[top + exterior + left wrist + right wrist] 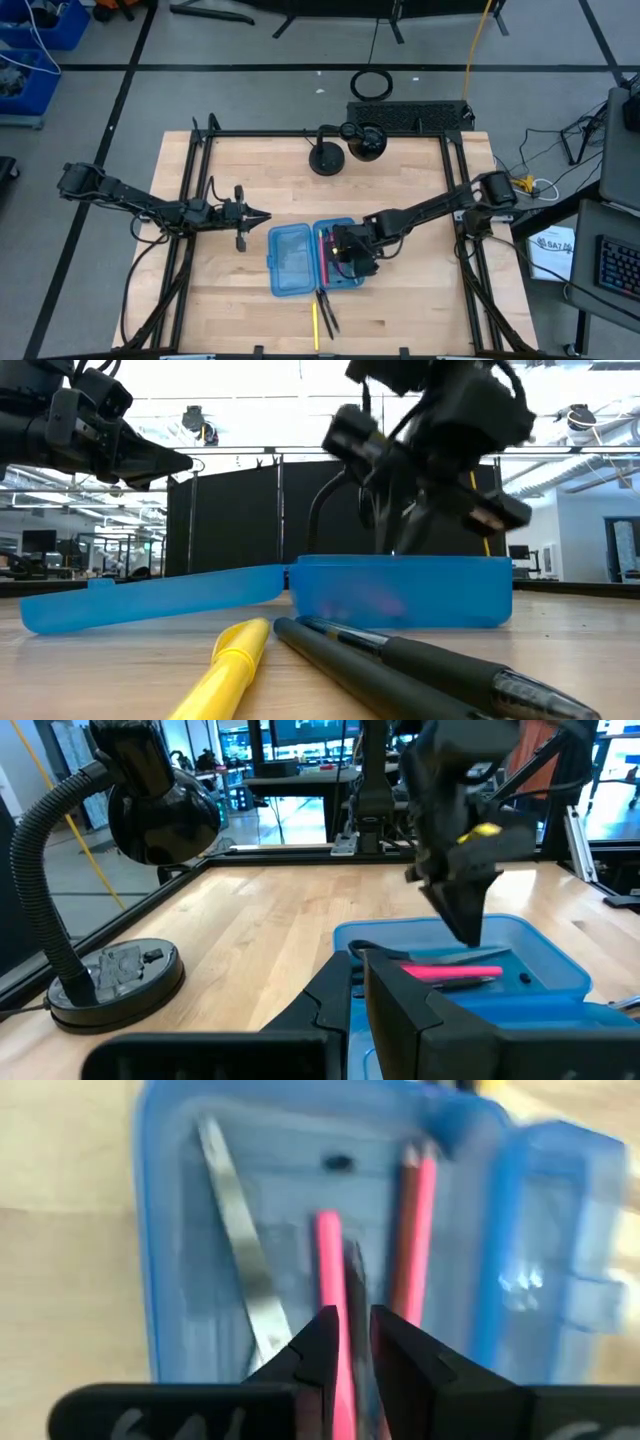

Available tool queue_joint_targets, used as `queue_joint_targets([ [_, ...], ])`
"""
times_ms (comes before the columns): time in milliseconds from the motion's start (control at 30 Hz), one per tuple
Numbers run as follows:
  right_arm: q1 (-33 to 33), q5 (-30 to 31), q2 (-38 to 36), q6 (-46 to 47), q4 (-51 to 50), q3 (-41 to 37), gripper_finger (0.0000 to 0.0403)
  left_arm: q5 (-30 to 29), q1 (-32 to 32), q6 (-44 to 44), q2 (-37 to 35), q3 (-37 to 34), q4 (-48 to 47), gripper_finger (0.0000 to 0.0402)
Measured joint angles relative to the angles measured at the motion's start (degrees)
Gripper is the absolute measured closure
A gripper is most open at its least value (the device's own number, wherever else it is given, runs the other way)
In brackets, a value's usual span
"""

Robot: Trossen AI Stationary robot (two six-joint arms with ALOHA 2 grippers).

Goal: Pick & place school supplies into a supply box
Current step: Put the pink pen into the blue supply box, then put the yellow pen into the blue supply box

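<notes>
Right wrist view is showing the right gripper [348, 1342] hanging over the blue box [165, 1230], fingers nearly pressed together above a pink pen [329, 1245] lying lengthwise inside, straight ahead.

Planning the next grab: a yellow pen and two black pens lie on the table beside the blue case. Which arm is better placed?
Probably right: the right gripper hangs over the supply box, nearest the yellow pen. The left gripper waits farther off.
</notes>
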Motion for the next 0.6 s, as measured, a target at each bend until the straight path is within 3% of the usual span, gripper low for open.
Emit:
queue_joint_targets([
  [167,1.7,8.9,-7.6,2.9,0.5,0.0,0.0347,0.0,0.0,-0.3,0.0,0.0,0.0,0.0364],
  [233,2.1,10.2,-11.9,9.0,1.7,0.0,0.0347,0.0,0.0,-0.4,0.0,0.0,0.0,0.0364],
  [300,2.2,11.6,-16.4,21.7,4.4,0.0,0.0349,0.0,0.0,-0.4,0.0,0.0,0.2,0.0364],
  [433,1.4,16.9,-25.2,57.5,13.7,0.1,0.0366,0.0,0.0,-0.4,0.0,0.0,0.2,0.0364],
  [600,0.0,26.4,-33.7,89.0,14.8,-1.2,0.0393,0.0,0.0,-0.2,0.0,0.0,1.4,0.0364],
])
